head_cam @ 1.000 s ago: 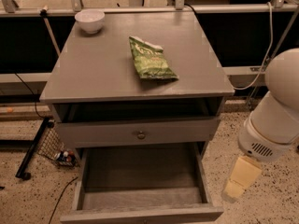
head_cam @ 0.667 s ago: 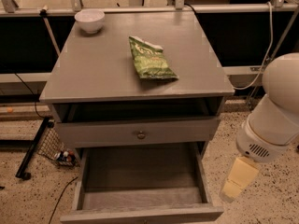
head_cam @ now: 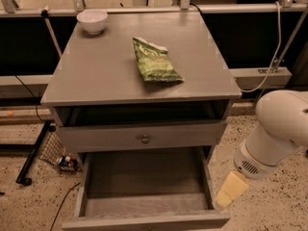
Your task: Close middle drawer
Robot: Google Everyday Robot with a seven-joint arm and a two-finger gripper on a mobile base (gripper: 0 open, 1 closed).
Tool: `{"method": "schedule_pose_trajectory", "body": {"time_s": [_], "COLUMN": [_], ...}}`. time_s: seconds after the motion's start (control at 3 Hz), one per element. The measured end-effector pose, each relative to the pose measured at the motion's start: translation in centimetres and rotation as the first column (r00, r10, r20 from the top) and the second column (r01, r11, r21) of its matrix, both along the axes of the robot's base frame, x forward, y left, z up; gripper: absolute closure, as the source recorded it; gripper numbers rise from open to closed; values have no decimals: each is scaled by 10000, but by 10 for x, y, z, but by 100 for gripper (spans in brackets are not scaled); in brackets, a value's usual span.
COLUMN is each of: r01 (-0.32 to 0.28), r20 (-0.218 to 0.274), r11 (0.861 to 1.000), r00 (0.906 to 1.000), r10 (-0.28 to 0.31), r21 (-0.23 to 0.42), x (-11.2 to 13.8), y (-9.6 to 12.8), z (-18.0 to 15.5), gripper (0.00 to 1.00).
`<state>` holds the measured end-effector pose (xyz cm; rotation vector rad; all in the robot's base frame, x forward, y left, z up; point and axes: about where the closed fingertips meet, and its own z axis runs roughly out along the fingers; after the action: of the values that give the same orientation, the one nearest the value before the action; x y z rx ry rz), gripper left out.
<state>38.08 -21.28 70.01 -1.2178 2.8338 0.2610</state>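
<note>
The middle drawer (head_cam: 144, 219) stood pulled far out at 6 o'clock. Your gripper (head_cam: 231, 189) hung at 4 o'clock, just beside its right wall. I could not tell if it was squeezed tight or loose. You needed to reach the front and push straight toward 12.

The pale yellow jaws of a white robot arm (head_cam: 276, 129) hang low at the right. Just to their left is the front right corner of the middle drawer (head_cam: 144, 196), which is pulled far out. Up and left of the jaws the top drawer (head_cam: 142, 137) is slightly open, and beyond it the grey surface (head_cam: 96, 76) carries a green snack bag (head_cam: 156, 60) and, farthest off, a white bowl (head_cam: 92, 20).
</note>
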Motion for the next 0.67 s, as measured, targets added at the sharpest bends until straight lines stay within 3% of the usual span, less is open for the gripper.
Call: {"method": "schedule_pose_trajectory", "body": {"time_s": [0.33,0.67], "r01": [700,860], "r20": [-144,-284], "r11": [9975,9963], "r00": [9975,9959], "r10": [-698,-860], "r21": [115,-12], "x": [2,-8], "y": [2,-2], "z": [-26,-38], "gripper": [0,0]}}
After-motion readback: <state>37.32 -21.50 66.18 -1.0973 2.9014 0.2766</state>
